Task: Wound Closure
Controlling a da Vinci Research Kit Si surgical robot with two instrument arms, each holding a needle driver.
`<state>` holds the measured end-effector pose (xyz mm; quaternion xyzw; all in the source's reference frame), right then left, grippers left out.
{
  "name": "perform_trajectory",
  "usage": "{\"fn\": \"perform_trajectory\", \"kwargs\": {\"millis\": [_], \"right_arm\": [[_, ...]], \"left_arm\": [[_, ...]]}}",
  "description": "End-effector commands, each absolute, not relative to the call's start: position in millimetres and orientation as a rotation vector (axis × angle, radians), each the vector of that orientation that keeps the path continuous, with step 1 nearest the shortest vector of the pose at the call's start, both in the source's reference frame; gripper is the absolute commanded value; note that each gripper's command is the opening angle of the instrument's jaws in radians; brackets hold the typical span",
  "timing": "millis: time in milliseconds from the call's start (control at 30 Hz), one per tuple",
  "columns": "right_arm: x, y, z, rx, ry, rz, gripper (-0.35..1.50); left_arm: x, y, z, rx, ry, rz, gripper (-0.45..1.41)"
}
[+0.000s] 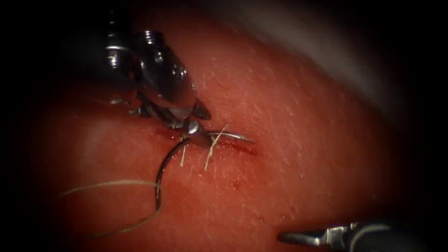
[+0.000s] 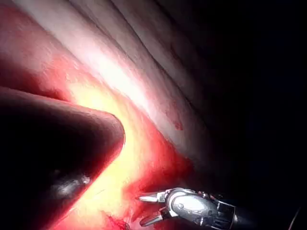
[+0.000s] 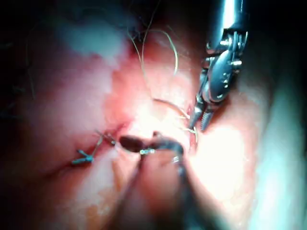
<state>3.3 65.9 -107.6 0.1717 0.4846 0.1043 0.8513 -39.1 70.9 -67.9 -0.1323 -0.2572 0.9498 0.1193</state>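
The curved needle point(image 1: 169, 161) lies over the tissue point(image 1: 298, 140), and its whole curve shows above the surface. Its point reaches right over the cut point(image 1: 240, 147), and its tail is low on the left side. Pale thread point(image 1: 112, 184) loops left from the tail. My left tool point(image 1: 199, 120) hangs over the needle's middle with its jaws apart. One jaw touches the needle and the serrated one points right. The left tool point(image 3: 200, 123) also shows forked beside the needle point(image 3: 170, 104). My right tool point(image 1: 285, 238) is low on the right, holding nothing. Its jaws point(image 2: 143, 209) are spread.
Two stitches with short cut ends of thread point(image 1: 209, 156) cross the cut just below the left tool. Red fluid point(image 1: 247, 149) sits along the cut. Further knotted stitches point(image 3: 86, 155) show on another cut. The tissue's pale edge point(image 1: 326, 51) runs along the far right.
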Motion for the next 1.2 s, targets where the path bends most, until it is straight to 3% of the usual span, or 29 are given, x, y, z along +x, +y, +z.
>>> {"fn": "perform_trajectory", "kwargs": {"millis": [33,167,200,433,633,933,1200], "right_arm": [[3.9,66.0,-107.2,0.361,1.022,0.218,1.26],[3.9,66.0,-107.1,0.361,1.022,0.218,1.26],[3.9,66.0,-107.2,0.361,1.022,0.218,1.26],[4.0,66.1,-107.2,0.361,1.021,0.22,1.25],[4.9,67.1,-107.0,0.322,1.026,0.288,1.21],[8.7,68.5,-104.3,0.507,1.125,1.061,1.04],[10.7,69.0,-103.2,0.481,1.097,1.392,1.01]], "left_arm": [[-39.7,70.7,-67.3,-0.38,-0.759,2.781,0.14],[-39.6,70.5,-67.2,-0.353,-0.778,2.792,-0.14],[-39.4,70.2,-67.2,-0.339,-0.784,2.799,-0.34],[-38.4,70.0,-68.8,-0.333,-0.799,2.816,-0.35],[-38.2,73.6,-71.9,-0.495,-0.623,2.784,-0.35],[-37.8,75.7,-76.5,-1.069,-0.334,2.437,-0.35],[-37.8,75.6,-78.2,-1.226,-0.198,2.263,-0.35]]}}
